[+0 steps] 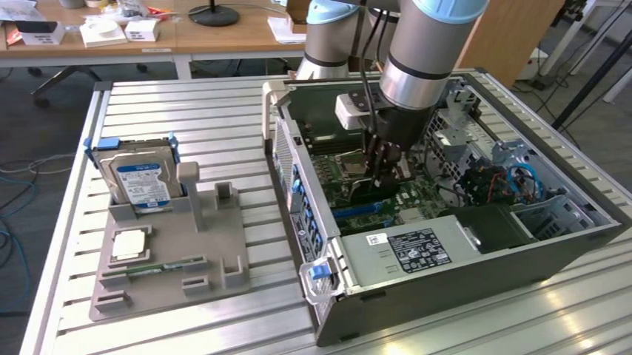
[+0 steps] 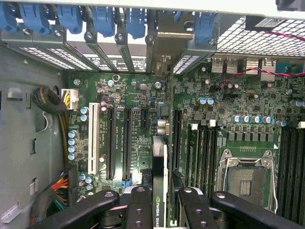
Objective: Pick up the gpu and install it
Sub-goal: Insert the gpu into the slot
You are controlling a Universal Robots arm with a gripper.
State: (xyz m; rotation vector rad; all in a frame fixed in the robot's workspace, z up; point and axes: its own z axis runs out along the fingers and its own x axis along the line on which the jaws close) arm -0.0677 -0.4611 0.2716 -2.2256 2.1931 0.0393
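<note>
The gpu (image 2: 159, 162) is a thin dark card seen edge-on, with a green-and-white label along its top edge. It stands upright over the green motherboard (image 2: 138, 102), between two long black expansion slots. Its far end stops short of the metal bracket bay (image 2: 162, 45) at the case's rear wall. My gripper (image 2: 160, 210) is shut on the card, one black finger (image 2: 138, 205) on each side. In the exterior view the gripper (image 1: 383, 171) hangs low inside the open computer case (image 1: 296, 185), just above the motherboard. Whether the card sits in its slot I cannot tell.
A grey holder tray (image 1: 168, 259) at the exterior view's left carries a hard drive (image 1: 143, 181), a processor chip (image 1: 129, 244) and a memory stick (image 1: 148, 270). Inside the case are a power supply (image 1: 415, 248), an empty processor socket (image 2: 245, 179), cables (image 2: 50, 102) and blue slot latches (image 2: 102, 19).
</note>
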